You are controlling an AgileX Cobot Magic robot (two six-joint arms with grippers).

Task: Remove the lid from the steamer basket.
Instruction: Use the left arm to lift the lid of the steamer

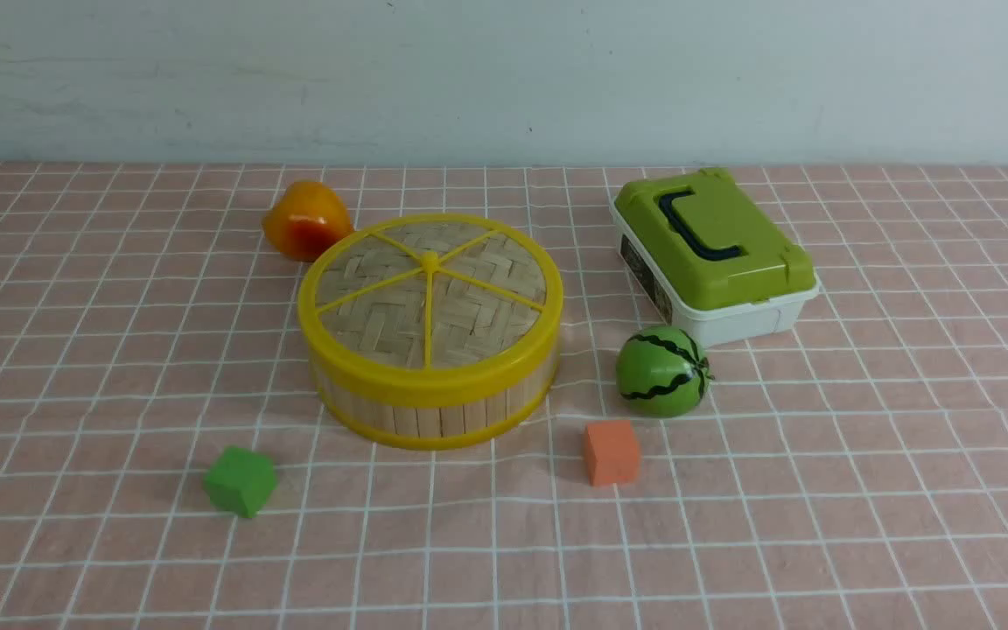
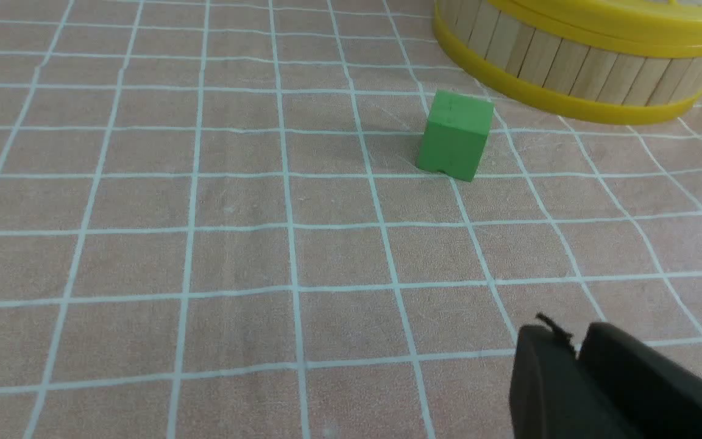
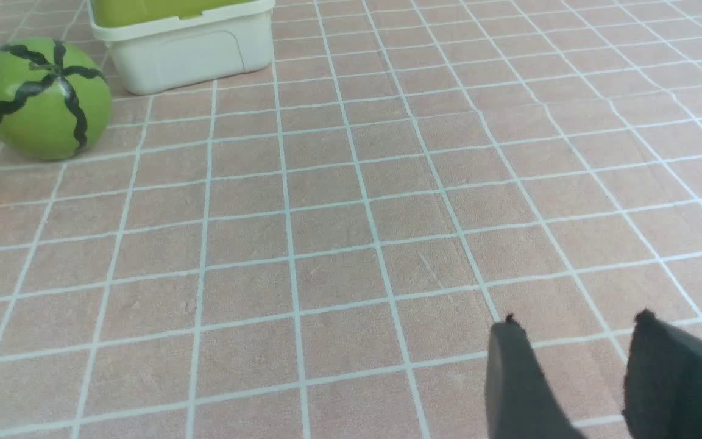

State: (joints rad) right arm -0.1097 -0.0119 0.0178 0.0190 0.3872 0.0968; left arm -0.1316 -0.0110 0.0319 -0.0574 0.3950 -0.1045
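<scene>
The steamer basket [image 1: 434, 404] stands near the middle of the checked cloth, round, with bamboo slats and yellow rims. The lid [image 1: 430, 293], woven bamboo with yellow spokes and a centre knob, sits closed on top of it. Neither arm shows in the front view. In the left wrist view my left gripper [image 2: 573, 338] hovers over bare cloth with its two dark fingers slightly apart and nothing between them; the basket wall [image 2: 576, 61] lies well ahead of it. My right gripper [image 3: 576, 320] is open over bare cloth, empty, away from the basket.
A green cube [image 1: 240, 480] sits front-left of the basket, an orange cube [image 1: 611, 451] front-right. A toy watermelon [image 1: 662, 371] lies to the right, a white box with green lid [image 1: 714, 254] behind it. An orange-yellow toy fruit [image 1: 304, 220] rests behind the basket.
</scene>
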